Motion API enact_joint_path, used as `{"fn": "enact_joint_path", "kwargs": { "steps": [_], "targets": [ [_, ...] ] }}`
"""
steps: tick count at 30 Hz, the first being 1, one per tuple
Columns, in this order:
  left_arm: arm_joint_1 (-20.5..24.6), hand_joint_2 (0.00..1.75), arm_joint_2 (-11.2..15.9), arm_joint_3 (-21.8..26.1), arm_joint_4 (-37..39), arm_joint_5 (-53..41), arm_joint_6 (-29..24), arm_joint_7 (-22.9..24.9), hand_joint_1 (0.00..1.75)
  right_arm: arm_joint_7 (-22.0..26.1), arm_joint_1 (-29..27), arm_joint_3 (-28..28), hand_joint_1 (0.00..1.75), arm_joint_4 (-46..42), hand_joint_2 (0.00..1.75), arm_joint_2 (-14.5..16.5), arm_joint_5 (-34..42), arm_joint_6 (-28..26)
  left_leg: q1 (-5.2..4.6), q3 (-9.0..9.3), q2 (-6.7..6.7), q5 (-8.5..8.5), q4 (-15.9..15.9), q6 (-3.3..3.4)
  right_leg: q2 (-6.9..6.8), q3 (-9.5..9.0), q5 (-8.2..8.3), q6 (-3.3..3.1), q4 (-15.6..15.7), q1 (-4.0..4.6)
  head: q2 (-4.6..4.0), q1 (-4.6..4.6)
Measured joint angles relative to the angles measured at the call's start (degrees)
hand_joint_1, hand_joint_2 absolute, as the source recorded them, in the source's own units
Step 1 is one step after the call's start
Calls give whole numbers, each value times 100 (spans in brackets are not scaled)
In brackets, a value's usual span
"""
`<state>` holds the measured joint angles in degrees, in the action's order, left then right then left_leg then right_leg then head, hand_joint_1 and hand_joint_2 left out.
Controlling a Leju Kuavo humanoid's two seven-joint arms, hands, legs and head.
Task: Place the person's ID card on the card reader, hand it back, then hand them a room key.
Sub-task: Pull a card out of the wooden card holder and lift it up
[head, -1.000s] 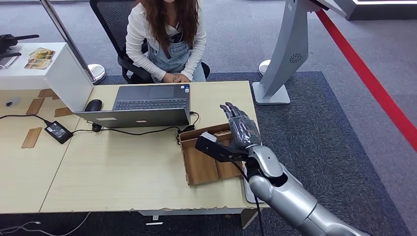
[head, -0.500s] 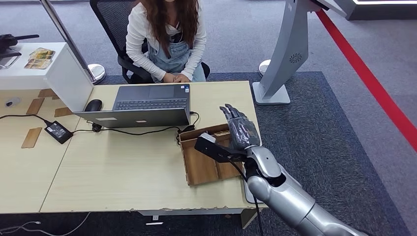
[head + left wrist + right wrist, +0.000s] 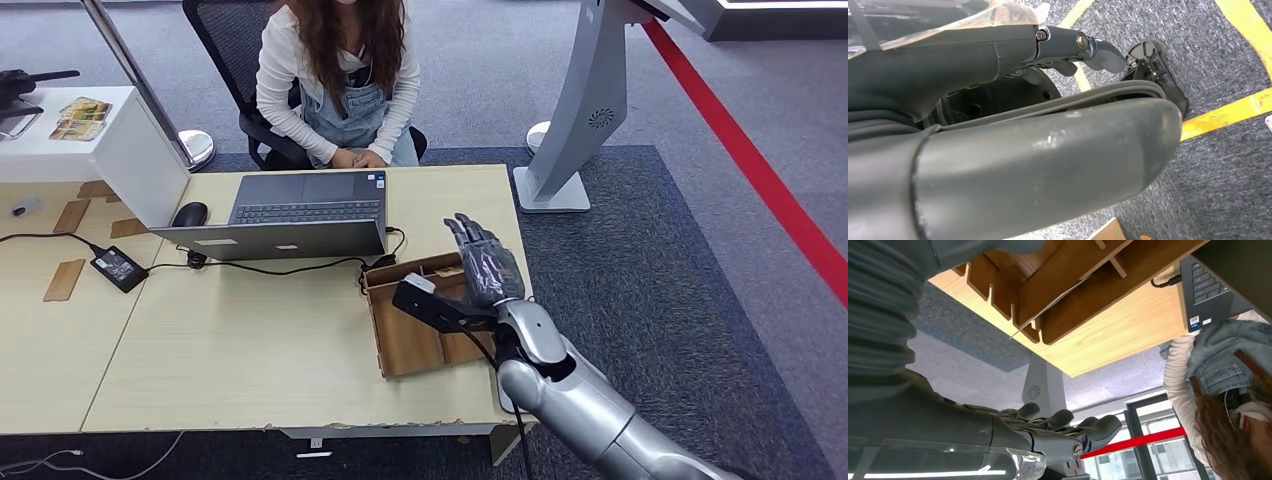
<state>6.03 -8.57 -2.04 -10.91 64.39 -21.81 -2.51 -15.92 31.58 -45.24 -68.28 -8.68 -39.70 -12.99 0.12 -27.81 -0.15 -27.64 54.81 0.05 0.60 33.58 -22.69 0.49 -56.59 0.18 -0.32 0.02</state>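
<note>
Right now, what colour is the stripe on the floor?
Red. The stripe runs across the grey carpet; the head view shows it best.

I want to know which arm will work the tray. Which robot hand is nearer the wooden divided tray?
Right. The right hand hovers open over the wooden divided tray on the table; the left hand hangs down by the carpet floor, away from it.

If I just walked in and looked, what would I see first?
First you would see the robot's shiny silver arm with its right hand open, fingers spread, above a wooden tray at the near right corner of the table. Next, the person sitting in a chair on the far side, hands together, facing an open laptop.
</note>
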Motion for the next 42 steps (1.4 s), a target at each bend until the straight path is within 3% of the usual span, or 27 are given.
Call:
{"fn": "enact_joint_path", "kwargs": {
  "steps": [11, 42],
  "targets": [
    [1, 0, 0, -1, 0, -7, -52, 0, 0, -32, 0, -43, 0, 93, 175, 64, -469, -219, 0, 0, 0, 0, 0, 0, 0, 0, 0, 0, 0, 0, 1, 0],
    [1, 0, 31, -31, 0, -90, -49, 134, 0, -29, 7, -63, 0, 348, 175, 104, -791, -344, 0, 0, 0, 0, 0, 0, 0, 0, 0, 0, 0, 0, 0, 0]
  ]
}}
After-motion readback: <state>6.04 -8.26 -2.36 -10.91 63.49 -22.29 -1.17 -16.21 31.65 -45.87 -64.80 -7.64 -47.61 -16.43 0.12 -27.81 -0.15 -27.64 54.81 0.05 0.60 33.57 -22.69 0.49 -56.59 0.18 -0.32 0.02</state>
